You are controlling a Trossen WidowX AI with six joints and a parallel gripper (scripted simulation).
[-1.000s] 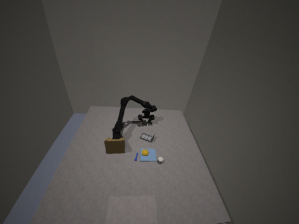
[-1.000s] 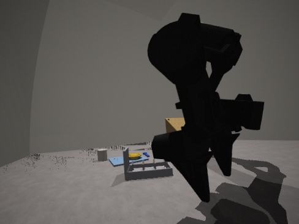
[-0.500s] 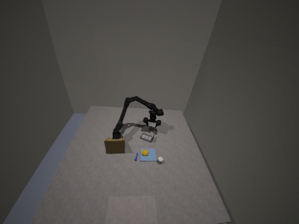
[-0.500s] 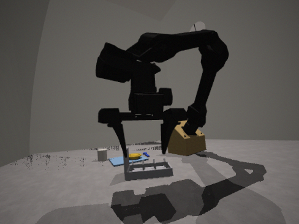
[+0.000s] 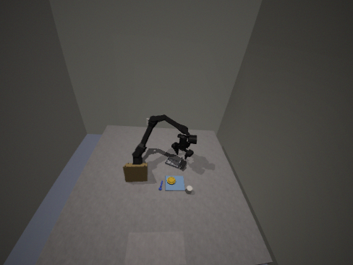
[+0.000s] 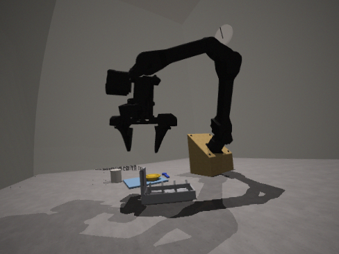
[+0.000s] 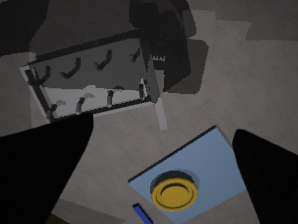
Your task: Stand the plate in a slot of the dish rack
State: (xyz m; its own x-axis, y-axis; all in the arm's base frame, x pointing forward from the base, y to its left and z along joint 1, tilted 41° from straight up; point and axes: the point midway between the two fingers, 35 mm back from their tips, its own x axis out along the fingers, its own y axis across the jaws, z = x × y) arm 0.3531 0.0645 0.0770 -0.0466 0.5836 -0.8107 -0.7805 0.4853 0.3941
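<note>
The yellow plate [image 5: 171,180] [image 6: 153,177] [image 7: 175,194] lies flat on the blue board [image 5: 179,185] [image 6: 133,183] [image 7: 220,160], ungrasped; beside the board, the dish rack [image 5: 175,166] [image 6: 168,198] [image 7: 127,107] holds no plate; above the board's level hangs the hand [image 5: 183,155] [image 6: 142,151] [image 7: 163,128], open and empty, so grasping, racking, release and retreat all remain

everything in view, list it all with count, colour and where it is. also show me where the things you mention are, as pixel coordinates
plate [image 5: 171,180] [image 6: 153,177] [image 7: 174,194]: one, yellow, flat on the mat
mat [image 5: 179,185] [image 6: 133,183] [image 7: 212,155]: one, light blue, on the table
dish rack [image 6: 168,198] [image 7: 156,80]: one, grey, on the table near the mat
spoon-like item [image 5: 160,185] [image 6: 165,175] [image 7: 143,214]: one, blue, beside the mat
cup-like item [image 5: 189,188] [image 6: 116,176]: one, whitish, by the mat
table [image 5: 108,217] [image 6: 278,222] [image 7: 115,165]: one, grey, under everything
block [image 5: 136,173] [image 6: 201,163]: one, tan, at the arm's foot
disc [image 6: 227,34]: one, pale, on the wall
arm [image 5: 145,138] [image 6: 225,97]: one, black, rising from the block
gripper [image 5: 181,156] [image 6: 142,151] [image 7: 163,128]: one, black, open above the table
</note>
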